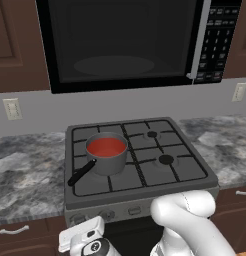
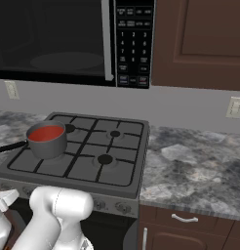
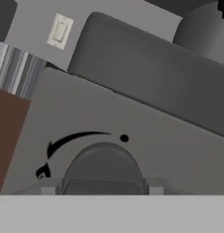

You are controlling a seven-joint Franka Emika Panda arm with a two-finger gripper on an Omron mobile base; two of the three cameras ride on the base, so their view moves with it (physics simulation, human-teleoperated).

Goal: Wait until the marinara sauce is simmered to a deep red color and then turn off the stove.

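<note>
The marinara sauce is a flat red-orange disc in a small grey saucepan with a black handle, standing on the left side of the stove. My hand is low at the stove's front left, in front of the knob row. In the hand view a round grey knob on the stove's front panel sits between the fingertips of my gripper, which touch it on both sides. A black curved arrow and a dot are printed above the knob.
A big black microwave hangs over the stove. Speckled granite counter runs on both sides. Wall outlets sit on the grey backsplash. Brown drawers with handles are below.
</note>
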